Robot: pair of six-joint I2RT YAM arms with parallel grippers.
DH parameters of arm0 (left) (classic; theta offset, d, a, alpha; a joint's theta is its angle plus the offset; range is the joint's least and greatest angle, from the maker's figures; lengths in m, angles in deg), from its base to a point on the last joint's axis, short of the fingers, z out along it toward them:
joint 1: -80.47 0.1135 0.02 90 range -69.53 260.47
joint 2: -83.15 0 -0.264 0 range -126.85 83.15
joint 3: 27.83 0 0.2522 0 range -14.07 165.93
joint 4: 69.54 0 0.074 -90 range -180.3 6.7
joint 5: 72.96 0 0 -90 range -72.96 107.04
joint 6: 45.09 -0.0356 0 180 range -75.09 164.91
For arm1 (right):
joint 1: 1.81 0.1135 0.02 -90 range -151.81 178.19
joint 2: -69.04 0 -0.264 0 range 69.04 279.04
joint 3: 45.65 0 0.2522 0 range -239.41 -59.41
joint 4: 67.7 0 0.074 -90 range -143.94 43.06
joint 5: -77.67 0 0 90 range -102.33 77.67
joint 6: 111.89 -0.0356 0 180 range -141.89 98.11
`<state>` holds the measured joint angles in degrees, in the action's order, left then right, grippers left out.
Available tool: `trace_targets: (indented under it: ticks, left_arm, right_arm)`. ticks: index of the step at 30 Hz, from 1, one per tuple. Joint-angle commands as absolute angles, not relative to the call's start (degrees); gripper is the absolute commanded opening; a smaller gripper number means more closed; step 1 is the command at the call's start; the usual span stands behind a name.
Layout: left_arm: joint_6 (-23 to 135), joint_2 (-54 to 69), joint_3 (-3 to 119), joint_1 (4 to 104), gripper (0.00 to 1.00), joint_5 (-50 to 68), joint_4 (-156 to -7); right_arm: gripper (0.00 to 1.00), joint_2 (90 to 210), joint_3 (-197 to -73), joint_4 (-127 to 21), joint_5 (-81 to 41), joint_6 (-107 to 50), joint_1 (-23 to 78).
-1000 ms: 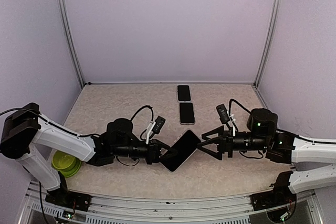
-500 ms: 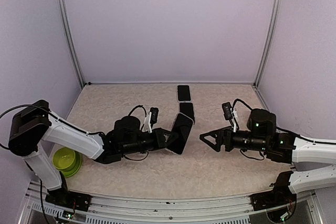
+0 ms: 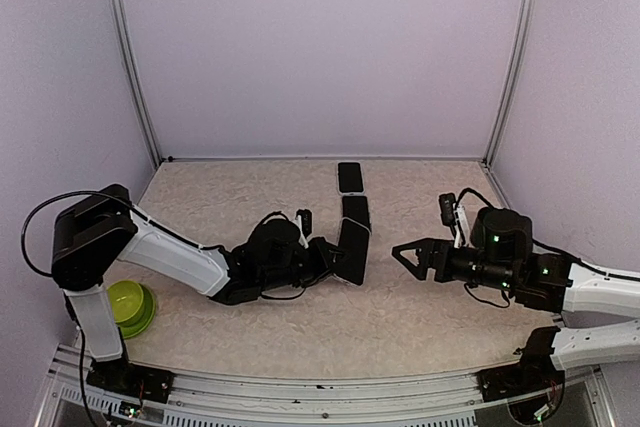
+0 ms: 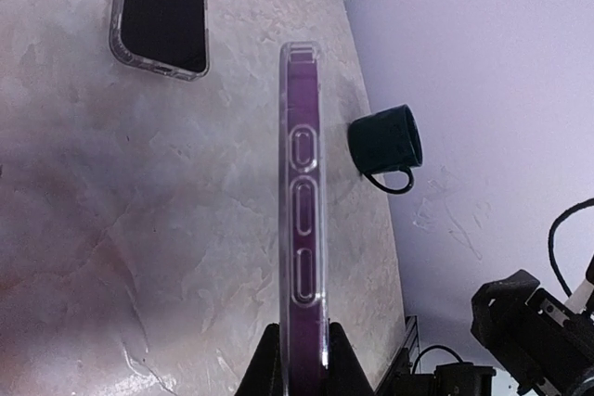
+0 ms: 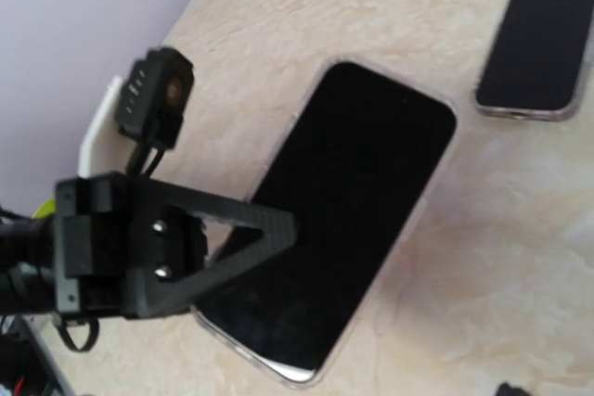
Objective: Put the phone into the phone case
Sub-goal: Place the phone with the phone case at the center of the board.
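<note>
Clear plastic rims the phone (image 5: pixel 357 192) you are working with. From the right wrist view its screen is black and unlit, with a thin see-through border all round. Edge-on in the left wrist view, the phone case (image 4: pixel 304 210) shows three moulded button covers along a purple-tinted side, so the phone sits inside the case.

Your left gripper (image 4: pixel 302 359) is clamped on one long side of the phone, one finger on each face, and the phone reaches out sideways across the fingers. In the top view it is tilted with its face toward the camera; you cannot tell whether it touches the table (image 3: pixel 420 327).

Take the far phone (image 3: pixel 349 177) by the back wall as your landmark. The held phone lies nearer to you than that one and almost in line with it. A middle phone (image 3: pixel 356 206) lies flat between the two, partly hidden behind the held one. Your right gripper (image 3: pixel 402 259) hangs nearer than the far phone and off to its right, fingers spread wide and holding nothing, apart from the held phone. A green bowl (image 3: pixel 128 305) sits well to the left of the far phone, at the near edge.

Counted: three phones, one bowl, two grippers.
</note>
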<state>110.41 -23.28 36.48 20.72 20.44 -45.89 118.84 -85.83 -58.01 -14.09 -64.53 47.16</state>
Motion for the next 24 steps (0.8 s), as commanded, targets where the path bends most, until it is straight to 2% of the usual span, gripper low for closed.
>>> trace_targets:
  ticks: [1,10,24]
  left_arm:
    - [114.95,-26.51,41.29,20.7,0.0,21.82,-44.42]
    - [120.42,-34.46,46.26,22.62,0.0,22.55,-47.31]
    - [123.48,-40.3,51.09,24.28,0.03,20.02,-49.05]
  right_arm:
    - [0.91,117.82,-86.41,-55.89,-11.15,-66.0,46.53]
    - [0.91,117.44,-85.47,-55.67,-10.87,-65.96,46.39]
    - [0.91,116.6,-84.9,-55.24,-10.05,-65.29,45.98]
